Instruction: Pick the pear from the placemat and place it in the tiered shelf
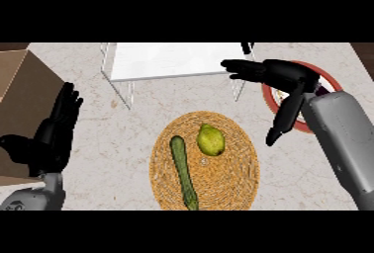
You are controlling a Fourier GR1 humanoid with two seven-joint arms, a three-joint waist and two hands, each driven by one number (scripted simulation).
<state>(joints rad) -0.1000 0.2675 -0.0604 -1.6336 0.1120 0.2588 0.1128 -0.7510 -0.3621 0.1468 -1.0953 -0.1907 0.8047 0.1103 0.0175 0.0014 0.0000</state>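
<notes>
Pear [210, 140] on placemat [237, 183] beside cucumber [183, 171], right hand [281, 73] fingers apart, perhaps over plate [269, 97].

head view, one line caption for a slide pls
Pear and cucumber on woven placemat; open right hand above, tiered shelf beyond.

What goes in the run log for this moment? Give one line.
pear: on placemat, untouched | right robot hand: open, above-right of pear | left robot hand: open, resting | tiered shelf: no pear

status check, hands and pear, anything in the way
Left hand open, resting at left. Right hand open, above and right of mat, holding nothing. Pear on mat beside cucumber. Shelf unblocked.
</notes>
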